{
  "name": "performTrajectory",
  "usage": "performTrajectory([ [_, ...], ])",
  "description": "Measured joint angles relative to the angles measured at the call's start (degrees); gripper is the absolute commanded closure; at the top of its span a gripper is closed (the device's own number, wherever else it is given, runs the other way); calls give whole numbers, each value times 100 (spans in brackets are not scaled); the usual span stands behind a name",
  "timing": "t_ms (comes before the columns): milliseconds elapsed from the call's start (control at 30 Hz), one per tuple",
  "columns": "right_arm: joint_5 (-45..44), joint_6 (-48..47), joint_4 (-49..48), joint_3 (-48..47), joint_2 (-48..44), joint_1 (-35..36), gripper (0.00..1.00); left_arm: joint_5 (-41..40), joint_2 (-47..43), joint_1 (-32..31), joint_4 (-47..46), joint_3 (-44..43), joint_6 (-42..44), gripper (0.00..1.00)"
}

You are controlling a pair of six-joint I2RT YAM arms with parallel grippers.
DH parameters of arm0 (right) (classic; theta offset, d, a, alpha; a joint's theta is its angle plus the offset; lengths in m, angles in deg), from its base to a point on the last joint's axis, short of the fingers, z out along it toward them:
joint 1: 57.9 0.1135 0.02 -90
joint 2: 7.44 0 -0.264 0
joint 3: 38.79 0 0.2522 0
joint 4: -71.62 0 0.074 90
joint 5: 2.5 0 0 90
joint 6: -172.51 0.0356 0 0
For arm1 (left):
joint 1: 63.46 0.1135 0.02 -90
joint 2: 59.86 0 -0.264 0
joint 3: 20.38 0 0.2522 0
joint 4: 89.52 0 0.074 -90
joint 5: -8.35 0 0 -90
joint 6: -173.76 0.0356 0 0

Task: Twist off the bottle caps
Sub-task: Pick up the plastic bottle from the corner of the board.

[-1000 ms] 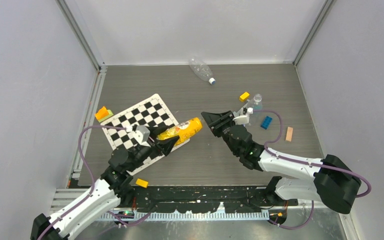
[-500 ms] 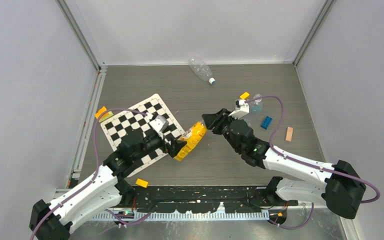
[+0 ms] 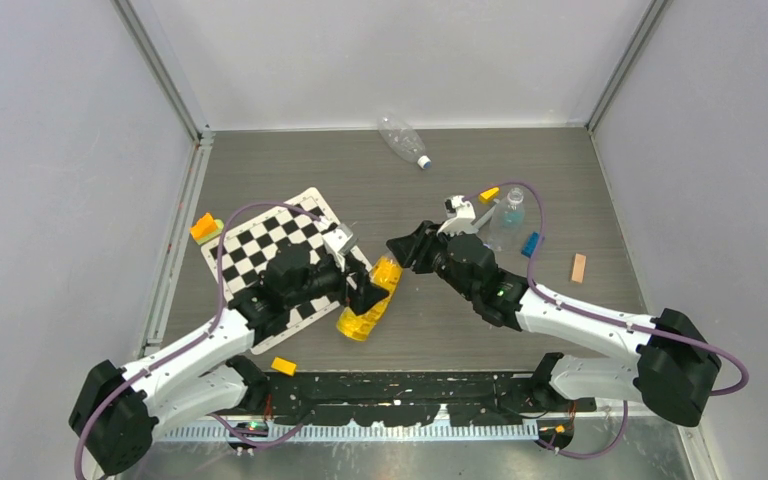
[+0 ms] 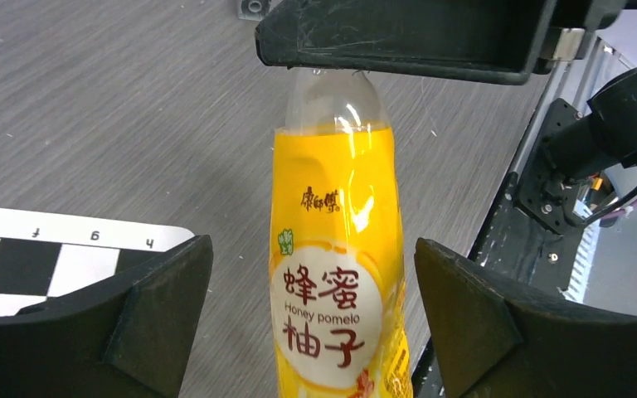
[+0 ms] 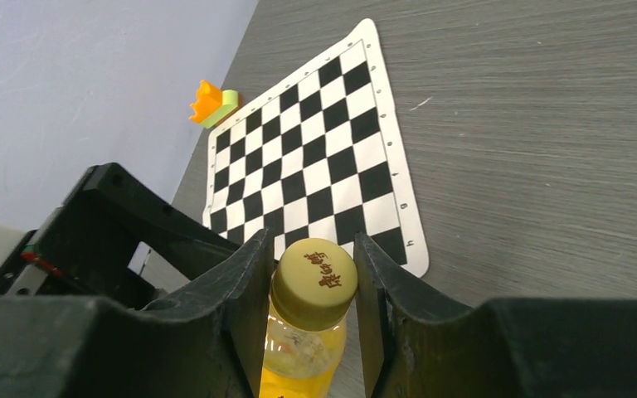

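1. R hand (image 5: 313,242): fingers pinched on yellow cap (image 5: 313,282), one each side.
2. L hand (image 4: 311,249): fingers spread wide, flanking the body of the yellow bottle (image 4: 336,332), gap each side, no contact.
3. Yellow bottle: tilted between both hands, neck at R hand, base low toward surface (image 3: 410,330).
4. Checkerboard mat (image 5: 315,157): beside L hand.
5. Clear bottle (image 3: 508,222): upright, just behind R hand.
6. 2nd clear bottle (image 3: 401,138): lying down, well apart from both hands.

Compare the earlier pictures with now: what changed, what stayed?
The yellow bottle pivoted, its base swinging toward the near edge; the right hand moved left onto the yellow cap. The left hand opened, releasing the bottle. Chessboard mat and far clear bottle stayed.
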Motion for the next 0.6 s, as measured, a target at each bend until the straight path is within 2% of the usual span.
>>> performTrajectory([
  [167,251,-26,-302,13,-2,0,99,7,254,0,-120,0,-201,16],
  [400,402,-85,-785,291,-142,0,97,35,363,-15,-131,0,-332,66],
  [433,413,-101,-804,304,-157,0,94,50,358,-31,-142,0,-348,70],
  [467,431,-118,-828,317,-177,0,81,63,348,-37,-142,0,-341,73],
  [500,442,-144,-857,326,-197,0,73,72,334,-39,-142,0,-334,75],
  [533,461,-153,-863,330,-214,0,59,76,310,-50,-140,0,-317,78],
  [567,470,-168,-863,330,-238,0,51,76,289,-59,-136,0,-299,81],
  [600,479,-170,-855,332,-267,0,48,74,258,-63,-129,0,-258,83],
])
